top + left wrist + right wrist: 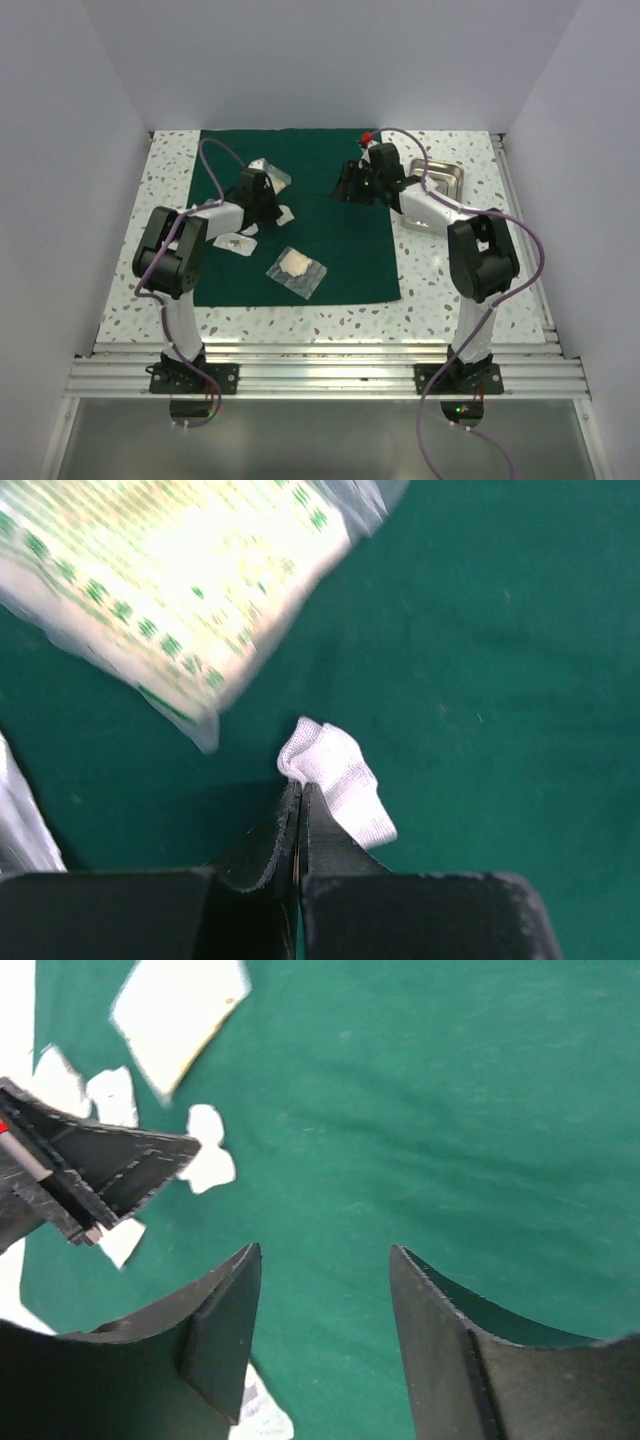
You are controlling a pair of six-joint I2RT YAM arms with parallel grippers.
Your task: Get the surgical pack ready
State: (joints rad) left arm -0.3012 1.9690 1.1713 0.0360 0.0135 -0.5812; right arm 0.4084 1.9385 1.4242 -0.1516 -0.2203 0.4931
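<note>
Down at the left gripper (300, 792), the tips are pressed together on the edge of a small gauze pad (345, 785) lying on the green cloth (500, 680), pouch (190, 580) just beside. Thin bite imo, so lift slowly. Right gripper (325, 1260) hangs spread over the cloth; tray (452, 172) sits on the bench (430, 300) off its right edge.

A speckled white counter (480, 290) is seen from above. A dark green cloth (340, 250) is spread flat across its middle and is laid up to the far edge, with bare counter left on both sides and in front. A small steel tray (452, 170) is set directly on the counter, near the cloth's far right corner.
</note>
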